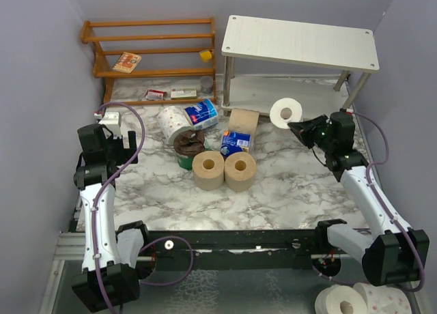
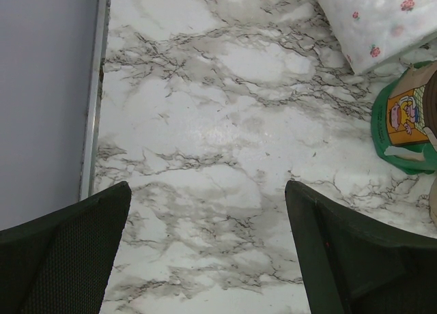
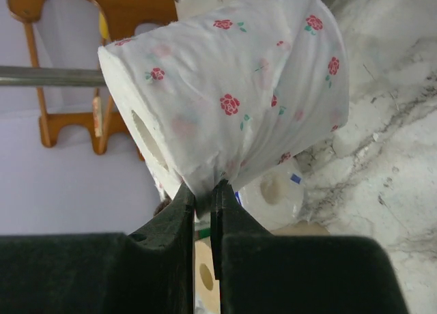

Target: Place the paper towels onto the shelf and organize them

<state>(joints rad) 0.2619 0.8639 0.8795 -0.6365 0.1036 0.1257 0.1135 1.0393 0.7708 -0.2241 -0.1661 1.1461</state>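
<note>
Mid-carry, the right gripper (image 3: 203,191), pinched shut on the wrap of a white rose-printed paper towel roll (image 3: 232,102), holds it aloft before the white two-tier metal-legged shelf (image 1: 300,41), so next it likely needs to reach in and release, while the left gripper (image 2: 207,188) gapes empty

Closed jaws pinch the wrapper of a rose-printed white roll (image 3: 232,89).

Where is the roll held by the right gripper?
The flowered roll hangs right of centre in the top view, in the right gripper, in front of the shelf.
</note>
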